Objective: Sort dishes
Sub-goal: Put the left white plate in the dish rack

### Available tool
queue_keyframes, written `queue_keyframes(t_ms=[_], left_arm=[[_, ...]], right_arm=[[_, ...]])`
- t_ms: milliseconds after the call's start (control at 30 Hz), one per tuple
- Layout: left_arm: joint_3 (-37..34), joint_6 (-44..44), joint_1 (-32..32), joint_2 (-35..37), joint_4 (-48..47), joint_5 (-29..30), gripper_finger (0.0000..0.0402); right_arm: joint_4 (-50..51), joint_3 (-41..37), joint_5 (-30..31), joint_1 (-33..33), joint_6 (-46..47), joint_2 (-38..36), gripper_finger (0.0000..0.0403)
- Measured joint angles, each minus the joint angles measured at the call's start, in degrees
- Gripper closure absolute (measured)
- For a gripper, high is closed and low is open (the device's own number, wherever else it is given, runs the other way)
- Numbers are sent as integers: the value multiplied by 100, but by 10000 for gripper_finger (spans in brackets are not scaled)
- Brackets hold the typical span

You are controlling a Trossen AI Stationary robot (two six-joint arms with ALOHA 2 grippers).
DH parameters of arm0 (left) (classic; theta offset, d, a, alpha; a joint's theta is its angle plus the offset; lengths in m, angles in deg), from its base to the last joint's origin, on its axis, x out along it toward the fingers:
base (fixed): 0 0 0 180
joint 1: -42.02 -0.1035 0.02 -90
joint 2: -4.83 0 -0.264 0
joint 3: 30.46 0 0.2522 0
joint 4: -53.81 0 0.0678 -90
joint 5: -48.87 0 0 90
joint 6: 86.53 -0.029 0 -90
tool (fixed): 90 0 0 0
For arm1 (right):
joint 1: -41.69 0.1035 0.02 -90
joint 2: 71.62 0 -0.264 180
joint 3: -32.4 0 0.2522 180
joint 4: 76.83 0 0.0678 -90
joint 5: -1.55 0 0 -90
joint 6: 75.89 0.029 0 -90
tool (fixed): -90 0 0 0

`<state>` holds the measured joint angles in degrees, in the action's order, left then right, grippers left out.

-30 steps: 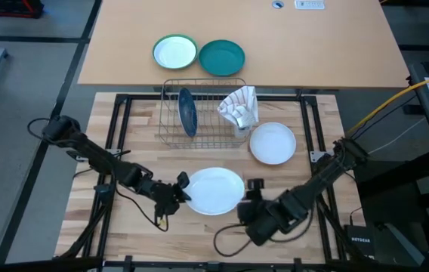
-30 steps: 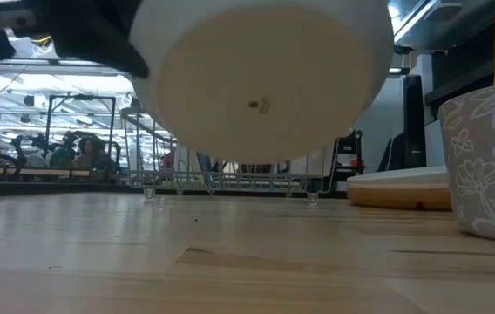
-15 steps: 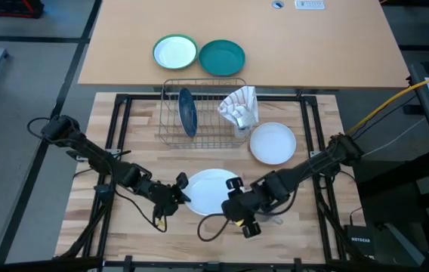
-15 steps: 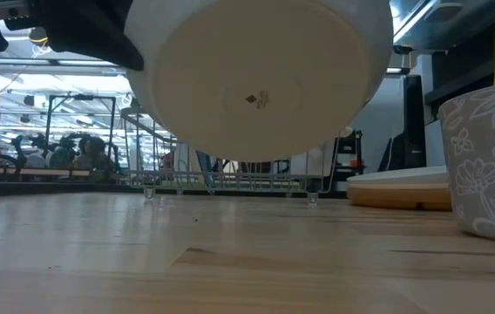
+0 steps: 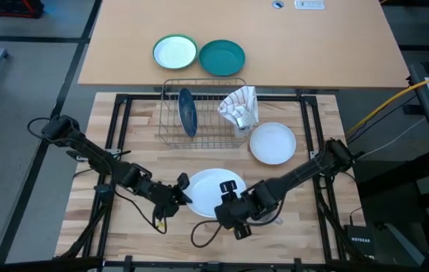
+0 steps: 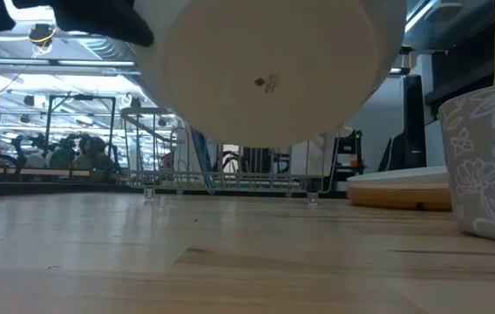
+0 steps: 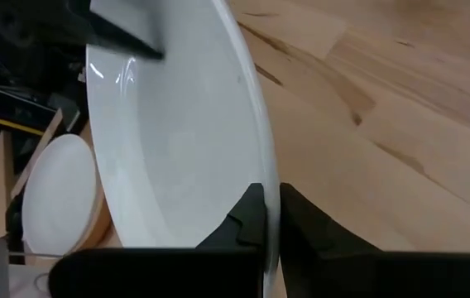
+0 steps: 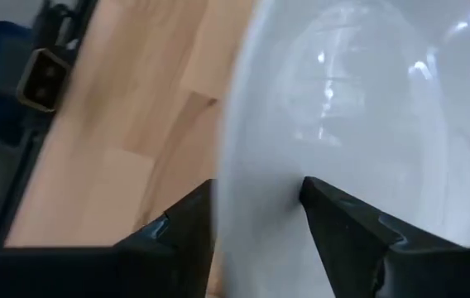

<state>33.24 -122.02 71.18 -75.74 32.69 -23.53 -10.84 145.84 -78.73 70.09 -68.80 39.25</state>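
Observation:
A white plate (image 5: 208, 189) hangs above the wooden table, and the low view shows its underside (image 6: 265, 78). My left gripper (image 5: 183, 190) is shut on the plate's left rim. My right gripper (image 5: 228, 202) points steeply down at the plate's near right rim. It is open, with one finger on either side of the rim (image 8: 247, 174); whether they touch it I cannot tell. A dark blue plate (image 5: 188, 112) stands on edge in the wire rack (image 5: 203, 132). Another white plate (image 5: 273, 143) lies on a tan one (image 6: 400, 196). My left gripper pinches the white plate's rim (image 7: 266, 178) between its two fingers, one finger (image 7: 247, 217) on the hollow upper face and one (image 7: 303, 217) on the underside. The fingers come from the table's left, slanting down. The plate is lifted clear of the table and tilted.
A white patterned thing (image 5: 241, 106) sits in the rack's right end. A grey flower-patterned cup (image 6: 490, 166) stands on the table close to the low camera. A green-rimmed plate (image 5: 175, 53) and a teal plate (image 5: 222, 57) lie on the far table.
My right gripper has swung toward the table's left, come down and turned, and now stands over the plate's near right rim. The plate stays held in my left gripper, clear of the table.

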Motion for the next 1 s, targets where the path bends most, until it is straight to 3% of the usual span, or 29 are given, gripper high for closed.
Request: queue_keyframes(t_ms=[400,1000], left_arm=[[50,296,-2,0,-97,-19,400],[98,764,-2,15,-174,73,315]], right_arm=[[12,-1,236,-20,-68,0,325],[-86,33,487,-51,17,17,358]])
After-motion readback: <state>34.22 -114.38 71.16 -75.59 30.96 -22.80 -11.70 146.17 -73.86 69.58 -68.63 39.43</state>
